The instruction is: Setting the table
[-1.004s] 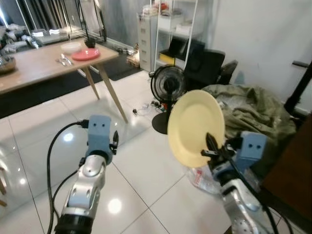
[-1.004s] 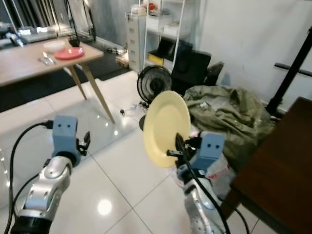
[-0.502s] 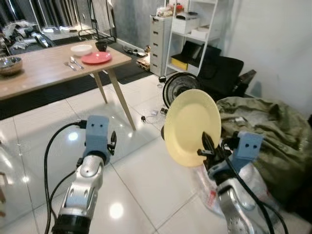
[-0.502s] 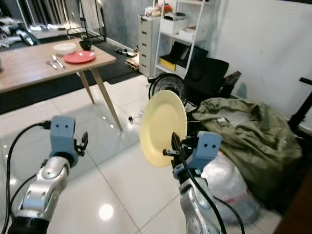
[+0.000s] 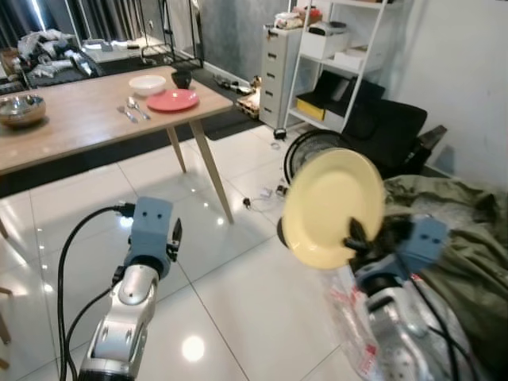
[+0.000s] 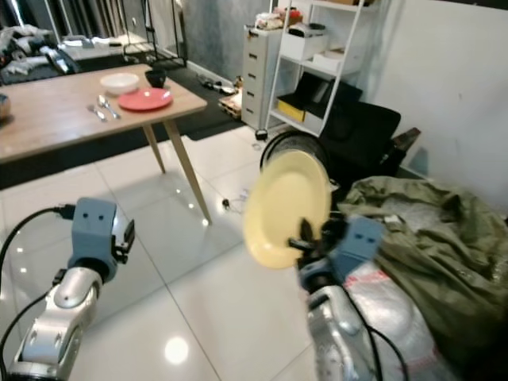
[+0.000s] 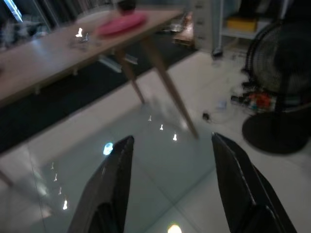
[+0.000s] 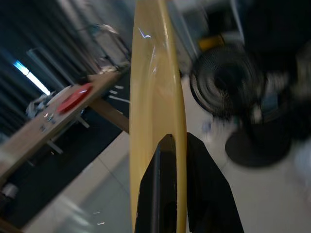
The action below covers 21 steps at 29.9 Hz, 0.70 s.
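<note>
While the robot stands on a glossy white tile floor (image 5: 238, 294), its right gripper (image 5: 355, 235) is raised in front of it, fingers pinched tight on the lower rim of a pale yellow plate (image 5: 332, 208). The plate is held nearly upright, on edge, its face turned toward the camera (the right wrist view shows it edge-on, one black finger on each side). The left gripper (image 7: 170, 179) is raised over bare floor, its two black fingers spread wide with nothing between them.

Ahead and to the left stands a wooden table (image 5: 71, 119) on slanted legs. Near its right-hand end lies a red plate (image 5: 172, 100), with a white bowl (image 5: 148, 84) and a dark cup (image 5: 182, 78) just beyond it toward the far edge, and cutlery (image 5: 131, 109) beside the red plate on its left. A metal bowl (image 5: 21, 109) sits near the left edge of the picture.

Behind the yellow plate a black floor fan (image 5: 305, 151) stands on the tiles. Beyond it are a white shelf unit (image 5: 341, 48) and a grey drawer cabinet (image 5: 276, 71) against the wall. To the right lies a heap of olive-green cloth (image 5: 460, 230).
</note>
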Motion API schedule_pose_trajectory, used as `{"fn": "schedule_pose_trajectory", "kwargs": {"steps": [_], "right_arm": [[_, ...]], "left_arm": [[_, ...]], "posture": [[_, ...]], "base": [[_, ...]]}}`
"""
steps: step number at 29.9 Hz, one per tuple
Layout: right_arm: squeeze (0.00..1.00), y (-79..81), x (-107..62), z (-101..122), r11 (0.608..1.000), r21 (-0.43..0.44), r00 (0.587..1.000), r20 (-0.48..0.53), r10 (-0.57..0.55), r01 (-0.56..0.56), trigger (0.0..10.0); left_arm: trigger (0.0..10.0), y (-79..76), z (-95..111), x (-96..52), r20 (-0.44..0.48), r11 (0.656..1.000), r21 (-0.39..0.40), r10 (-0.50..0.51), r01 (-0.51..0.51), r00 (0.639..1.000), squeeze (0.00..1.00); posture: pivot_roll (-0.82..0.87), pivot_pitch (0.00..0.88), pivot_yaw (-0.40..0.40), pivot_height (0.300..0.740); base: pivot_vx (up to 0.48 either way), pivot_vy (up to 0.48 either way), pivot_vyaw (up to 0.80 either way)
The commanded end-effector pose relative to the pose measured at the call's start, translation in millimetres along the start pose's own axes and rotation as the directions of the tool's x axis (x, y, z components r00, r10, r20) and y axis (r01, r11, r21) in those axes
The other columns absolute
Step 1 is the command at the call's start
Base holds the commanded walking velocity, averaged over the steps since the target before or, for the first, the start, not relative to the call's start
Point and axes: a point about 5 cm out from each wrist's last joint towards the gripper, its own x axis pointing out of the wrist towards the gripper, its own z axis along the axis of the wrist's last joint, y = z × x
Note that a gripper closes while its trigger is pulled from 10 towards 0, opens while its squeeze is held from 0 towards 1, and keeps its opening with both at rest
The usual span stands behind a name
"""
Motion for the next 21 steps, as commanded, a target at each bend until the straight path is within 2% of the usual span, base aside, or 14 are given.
{"fn": "schedule_pose_trajectory", "kwargs": {"steps": [1,2,5,7,8,10,11,13,14,17,19,20,21], "right_arm": [[0.0,0.0,0.7,-4,0.996,0.087,1.0,-0.026,0.005,-0.003,10.0],[0.0,0.0,0.7,-4,0.996,0.087,1.0,-0.026,0.005,-0.003,10.0],[0.0,-1.1,0.3,-8,0.979,0.198,0.997,-0.058,0.048,-0.036,10.0],[0.0,1.7,-0.2,-8,0.961,0.265,0.993,-0.068,0.098,-0.077,10.0],[0.0,1.7,-0.2,-8,0.961,0.265,0.993,-0.068,0.098,-0.077,10.0],[0.0,5.3,-0.6,-7,0.936,0.334,0.988,-0.062,0.142,-0.113,10.0],[0.0,5.3,-0.6,-7,0.936,0.334,0.988,-0.062,0.142,-0.113,10.0],[0.0,13.0,-1.8,-3,0.895,0.411,0.977,-0.042,0.208,-0.173,10.0],[0.0,13.0,-1.8,-3,0.895,0.411,0.977,-0.042,0.208,-0.173,10.0],[0.0,27.9,-6.4,4,0.803,0.53,0.947,0.005,0.32,-0.274,10.0],[0.0,33.9,-9.4,6,0.757,0.579,0.934,0.02,0.358,-0.303,10.0],[0.0,33.9,-9.4,6,0.757,0.579,0.934,0.02,0.358,-0.303,10.0],[0.0,36.1,-11.1,4,0.733,0.613,0.933,0.015,0.361,-0.293,10.0]], "left_arm": [[10.0,-8.0,7,-4.5,0.059,0.996,-0.016,-0.083,0.084,0.995,0.0],[10.0,-8.0,7,-4.5,0.059,0.996,-0.016,-0.083,0.084,0.995,0.0],[10.0,-18.4,14,-16.0,0.098,0.967,-0.086,-0.231,0.239,0.968,0.0],[10.0,-20.8,19,-24.6,0.115,0.933,-0.112,-0.33,0.342,0.937,0.0],[10.0,-20.8,19,-24.6,0.115,0.933,-0.112,-0.33,0.342,0.937,0.0],[10.0,-20.8,23,-31.8,0.128,0.9,-0.123,-0.404,0.419,0.906,0.0],[10.0,-20.8,23,-31.8,0.128,0.9,-0.123,-0.404,0.419,0.906,0.0],[10.0,-19.9,26,-39.9,0.137,0.859,-0.134,-0.477,0.494,0.868,0.0],[10.0,-19.9,26,-39.9,0.137,0.859,-0.134,-0.477,0.494,0.868,0.0],[10.0,-20.4,31,-48.4,0.149,0.815,-0.136,-0.545,0.563,0.825,0.0],[10.0,-20.9,32,-51.3,0.151,0.803,-0.138,-0.561,0.579,0.814,0.0],[10.0,-20.9,32,-51.3,0.151,0.803,-0.138,-0.561,0.579,0.814,0.0],[10.0,-21.4,32,-52.4,0.149,0.799,-0.141,-0.566,0.584,0.811,0.0]], "posture": [[-0.02,0.027,0.093,0.74],[-0.02,0.027,0.093,0.74],[-0.02,0.03,0.091,0.74],[-0.02,0.029,0.091,0.74],[-0.02,0.029,0.091,0.74],[-0.01,0.03,0.091,0.74],[-0.01,0.03,0.091,0.74],[-0.01,0.032,0.089,0.74],[-0.01,0.032,0.089,0.74],[0.01,0.036,0.085,0.74],[0.01,0.036,0.085,0.74],[0.01,0.036,0.085,0.74],[0.01,0.042,0.082,0.74]], "base": [[0.48,0.0,0.0],[0.48,0.0,0.0],[0.48,0.0,0.0],[0.48,0.0,0.0],[0.48,0.0,0.0],[0.48,0.0,0.0],[0.48,0.0,0.0],[0.48,0.0,0.0],[0.48,0.0,0.0],[0.48,0.0,0.0],[0.48,0.0,0.0],[0.48,0.0,0.0],[0.48,0.0,0.0]]}}
